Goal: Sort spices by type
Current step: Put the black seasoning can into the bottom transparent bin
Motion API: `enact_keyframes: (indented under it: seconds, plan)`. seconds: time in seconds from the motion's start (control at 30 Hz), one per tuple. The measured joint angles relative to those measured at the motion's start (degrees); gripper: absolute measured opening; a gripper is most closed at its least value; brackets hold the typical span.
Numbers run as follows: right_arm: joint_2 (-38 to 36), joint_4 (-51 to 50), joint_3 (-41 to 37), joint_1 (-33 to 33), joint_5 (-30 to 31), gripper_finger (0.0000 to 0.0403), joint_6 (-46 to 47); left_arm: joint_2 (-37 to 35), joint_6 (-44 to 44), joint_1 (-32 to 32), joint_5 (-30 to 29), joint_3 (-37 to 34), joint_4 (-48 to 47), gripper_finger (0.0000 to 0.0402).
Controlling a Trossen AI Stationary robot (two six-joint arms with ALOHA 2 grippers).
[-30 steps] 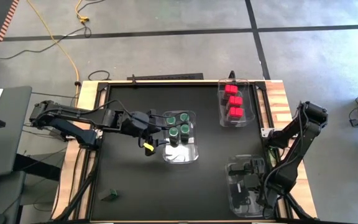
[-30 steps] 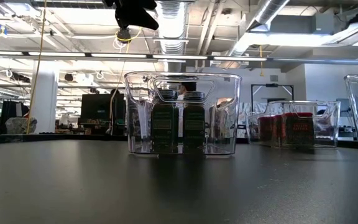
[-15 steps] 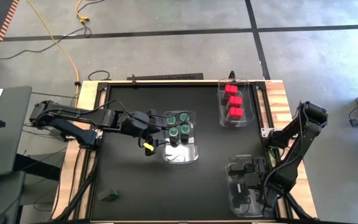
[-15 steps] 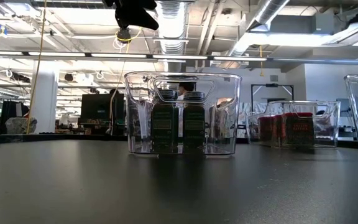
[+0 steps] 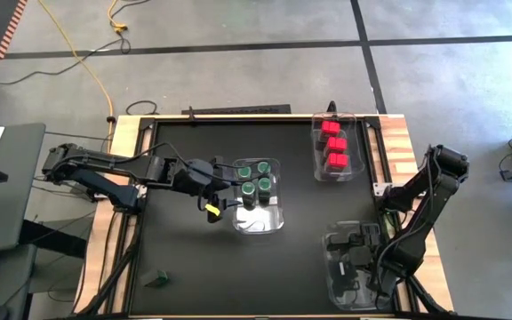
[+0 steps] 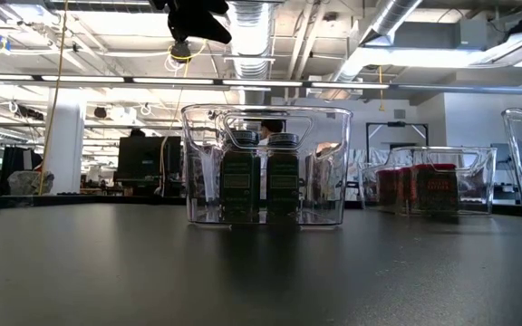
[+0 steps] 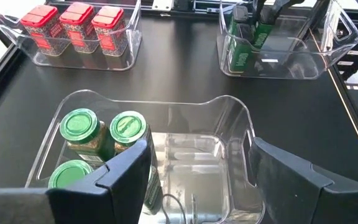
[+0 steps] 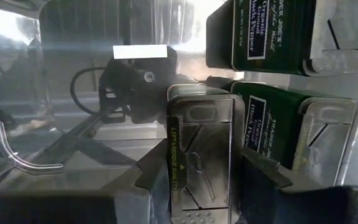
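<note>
My left gripper (image 7: 197, 180) hangs open above the middle clear bin (image 5: 258, 200), over its bare half; it touches nothing. Several green-topped jars (image 7: 98, 134) stand in that bin's far half. Red boxes (image 5: 332, 147) fill the far-right bin (image 7: 73, 53). My right gripper (image 8: 204, 171) is down inside the near-right bin (image 5: 349, 267), shut on a dark tin with a silver lid (image 8: 201, 149). Two more dark green tins (image 8: 272, 68) sit beside it. One dark tin (image 5: 156, 280) lies alone on the table near the near-left corner. My right gripper pinches the dark tin between its two fingers, one on each broad side (image 8: 174, 165). The silver lid faces the wrist camera. The fingers reach down into the bin from above. Whether the tin's lower end rests on the bin floor is hidden by the tin itself.
The black table top (image 5: 185, 258) lies bare between the bins. In the low view the middle bin (image 6: 265, 167) stands in front, and the red-box bin (image 6: 433, 186) stands behind it. Wooden rails (image 5: 398, 151) edge the table, and cables lie on the floor beyond.
</note>
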Motion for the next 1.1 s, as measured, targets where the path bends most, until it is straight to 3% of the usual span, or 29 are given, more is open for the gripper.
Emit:
enact_keyframes:
  seconds: [0.37, 0.63, 0.9, 1.0, 1.1]
  plan:
    - [0.0, 0.4, 0.0, 0.0, 0.0, 0.0250, -0.2, 0.0, 0.0, 0.0, 0.0, 0.0, 0.0, 0.0261]
    - [-0.8, 0.1, 0.3, 0.0, 0.0, 0.0255, -0.1, 0.0, 0.0, 0.0, 0.0, 0.0, 0.0, 0.0261]
    - [-5.6, -5.1, 5.6, 0.0, 2.8, 0.0256, 3.3, 0.0, 0.0, 0.0, 0.0, 0.0, 0.1, 0.0261]
    - [-8.2, -5.1, 6.9, 0.0, 5.5, 0.0256, 6.5, 0.0, -1.4, 0.0, 0.0, 0.0, 0.1, 0.0261]
    - [-10.4, -4.4, 7.4, 0.0, 9.7, 0.0256, 15.8, 0.0, -3.9, 0.0, 0.0, 0.0, 0.0, 0.0261]
